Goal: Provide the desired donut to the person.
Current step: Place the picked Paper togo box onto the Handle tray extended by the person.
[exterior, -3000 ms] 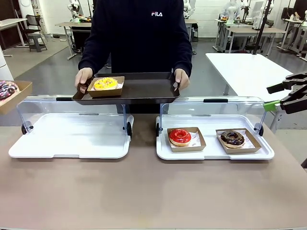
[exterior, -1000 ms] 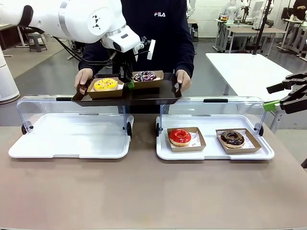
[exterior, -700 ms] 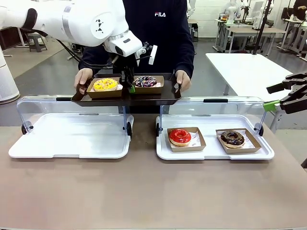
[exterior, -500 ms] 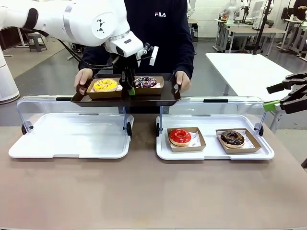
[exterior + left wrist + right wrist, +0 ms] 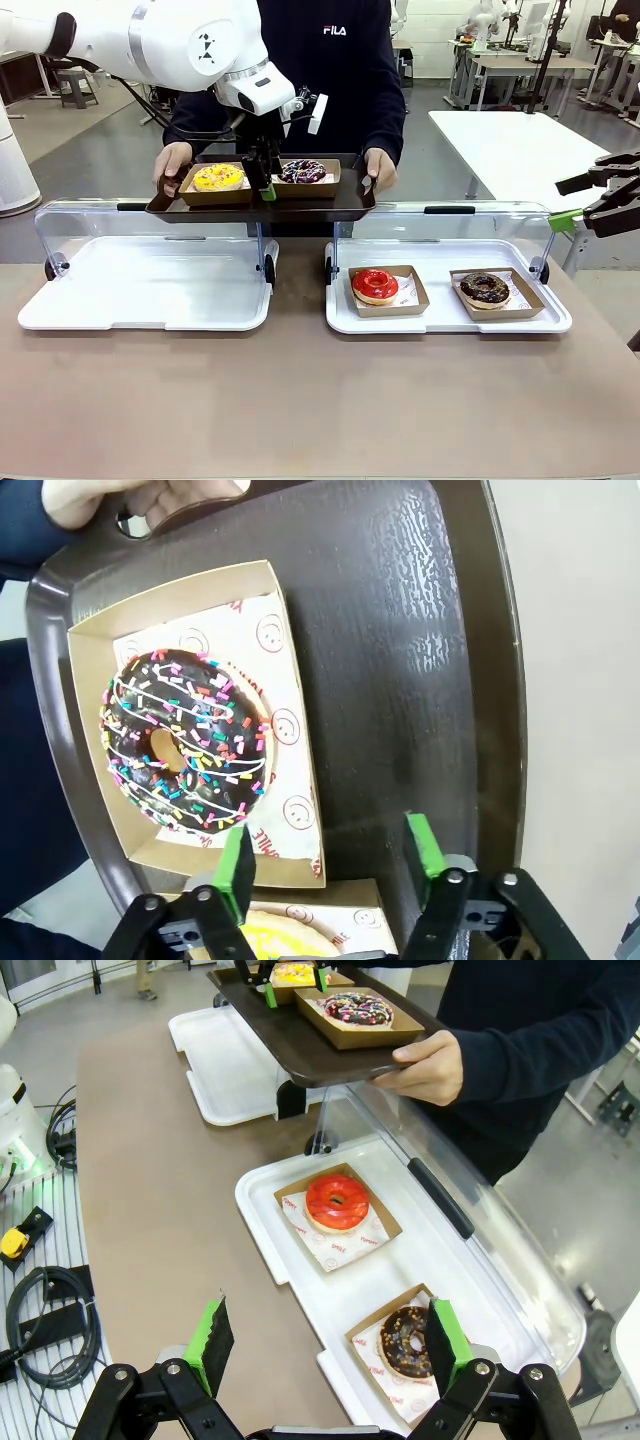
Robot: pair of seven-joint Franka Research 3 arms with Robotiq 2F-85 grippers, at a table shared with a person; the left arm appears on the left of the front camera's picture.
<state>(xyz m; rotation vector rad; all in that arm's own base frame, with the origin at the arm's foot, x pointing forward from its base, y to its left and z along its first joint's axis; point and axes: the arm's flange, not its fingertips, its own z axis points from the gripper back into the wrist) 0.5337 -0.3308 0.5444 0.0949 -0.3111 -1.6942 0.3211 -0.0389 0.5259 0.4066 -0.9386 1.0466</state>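
Sprinkled chocolate donut [image 5: 302, 171] in its paper tray sits on person's brown tray [image 5: 300, 203]; left gripper [image 5: 325, 852] spread, empty; right gripper [image 5: 327, 1348] spread.

red donut [image 5: 375, 284] – left in right case [image 5: 345, 322] | choc donut [image 5: 485, 288] – right | left case [image 5: 140, 315]

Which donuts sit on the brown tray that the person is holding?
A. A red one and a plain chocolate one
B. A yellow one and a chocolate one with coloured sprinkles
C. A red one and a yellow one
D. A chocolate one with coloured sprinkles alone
B: on the brown tray, the yellow donut and the sprinkled chocolate donut sit side by side in their cardboard boxes.
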